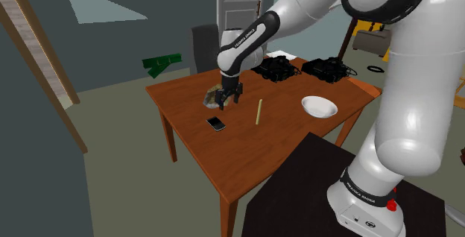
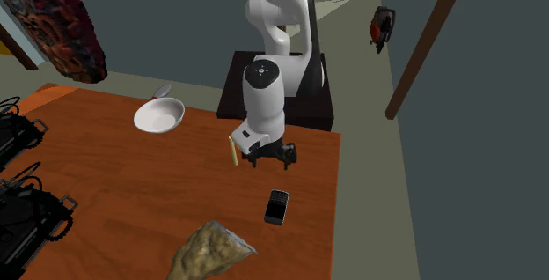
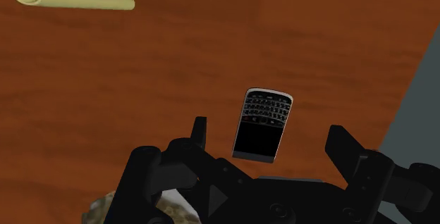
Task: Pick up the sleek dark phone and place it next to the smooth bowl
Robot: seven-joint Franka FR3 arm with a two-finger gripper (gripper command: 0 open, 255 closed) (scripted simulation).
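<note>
From the shoulder view: gripper (image 1: 227, 103) poised low over the brown table (image 1: 194, 150), pointed straight down, probably to come at the phone (image 1: 216, 124) from above. Phone flat on the wood, just nearer the table's front edge than the gripper, untouched. Bowl (image 1: 319, 107) well apart toward that view's right, with a stick (image 1: 258, 112) lying between the 2 and a lump (image 1: 211, 94) just behind the gripper. From the second exterior view: gripper (image 2: 268, 155) above the wood, phone (image 2: 277, 207) a little nearer the camera, so seemingly not quite centred under it. Bowl (image 2: 159, 115) off to that view's upper left with bare wood around it, hence room to set the phone beside it. Stick (image 2: 233, 151) close by the gripper, worth avoiding on the carry. From the wrist view: 2 fingers (image 3: 200, 134) spread wide, clasping nothing; phone (image 3: 262, 124) in the gap between them, keypad end away from the hand, long sides roughly facing the fingers, so likely lined up for a pinch across the narrow width. Step in hand, by this reading: descent onto the phone, then closing. Lift and transfer to the bowl not yet begun.
</note>
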